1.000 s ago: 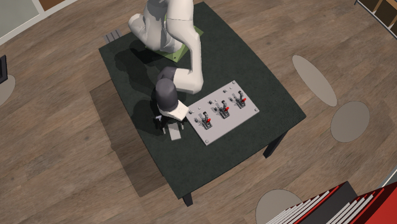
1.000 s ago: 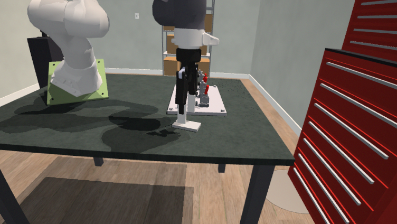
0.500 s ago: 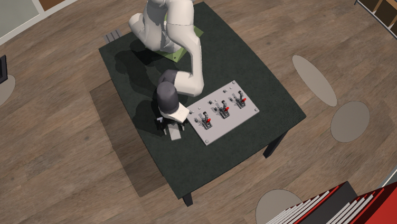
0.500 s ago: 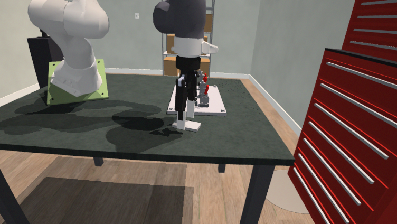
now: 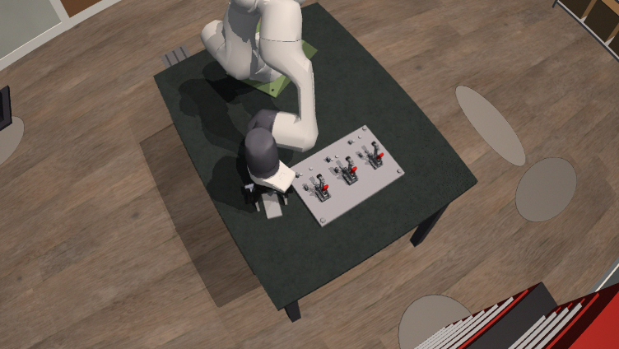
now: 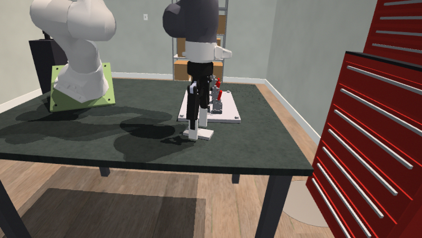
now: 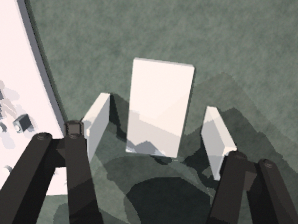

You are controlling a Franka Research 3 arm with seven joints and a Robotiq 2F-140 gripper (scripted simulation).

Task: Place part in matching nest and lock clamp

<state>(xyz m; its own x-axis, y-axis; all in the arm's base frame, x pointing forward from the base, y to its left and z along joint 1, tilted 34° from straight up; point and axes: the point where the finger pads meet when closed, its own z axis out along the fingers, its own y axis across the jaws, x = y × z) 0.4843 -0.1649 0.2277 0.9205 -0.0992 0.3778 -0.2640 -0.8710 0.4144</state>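
Hand (image 7: 157,137) right over flat part (image 7: 160,106) on counter (image 7: 220,23). Fingers apart, one each long side, not touching, holding nothing.

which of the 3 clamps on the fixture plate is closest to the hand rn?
The clamp at the plate's end beside the part. The hand hangs open over that part; the other two clamps stand farther along the plate.

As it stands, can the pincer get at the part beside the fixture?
Probably yes. The pincer is open and straddles the flat white part on the table, one pad off each long side, with a visible gap on both. Nothing lies between pads and part; the fixture plate sits off to one side.
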